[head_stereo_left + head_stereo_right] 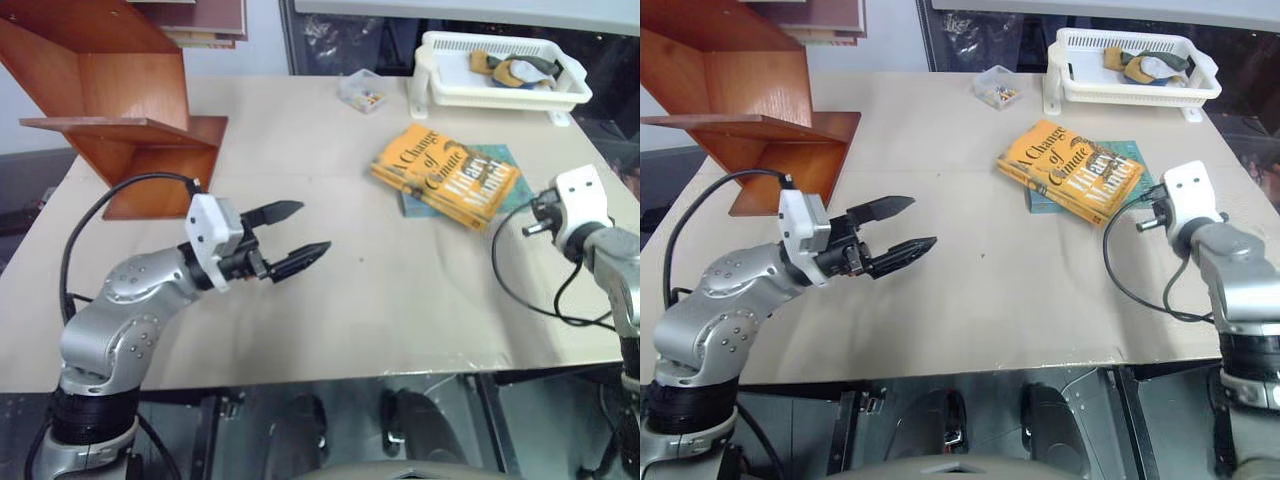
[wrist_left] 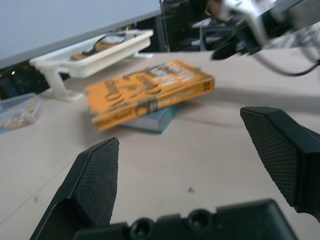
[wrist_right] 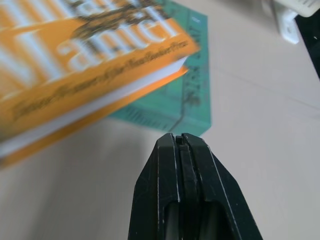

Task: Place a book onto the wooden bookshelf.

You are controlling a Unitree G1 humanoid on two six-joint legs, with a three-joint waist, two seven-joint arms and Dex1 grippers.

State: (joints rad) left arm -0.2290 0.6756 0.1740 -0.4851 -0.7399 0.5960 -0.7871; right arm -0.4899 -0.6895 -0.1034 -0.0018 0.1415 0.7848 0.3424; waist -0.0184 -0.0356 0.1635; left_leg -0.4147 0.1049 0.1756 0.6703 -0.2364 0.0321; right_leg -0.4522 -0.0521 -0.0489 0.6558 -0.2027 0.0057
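Left eye view shows the book (image 1: 446, 174) lying flat on the table (image 1: 400, 290), cover up, toward the right and far side. It rests on top of a thin teal book (image 3: 170, 95), whose corner sticks out beneath it. The bookshelf (image 1: 110, 110) stands at the table's far left corner, well apart from the book.

The left gripper (image 1: 296, 251) hovers over the middle-left of the table, pointing across toward the right, its jaws spread wide with nothing between them. In the left wrist view the book sits beyond the two parted fingers (image 2: 92, 185).

The right gripper (image 3: 181, 142) is near the book's right side, its jaws pressed together on nothing. In the right wrist view its tip points at the teal book's corner, just short of it, with the book's pale page edge close by.

A white basket (image 1: 500, 85) holding a few items sits at the far right edge, and a small clear box (image 1: 362, 90) lies near it.
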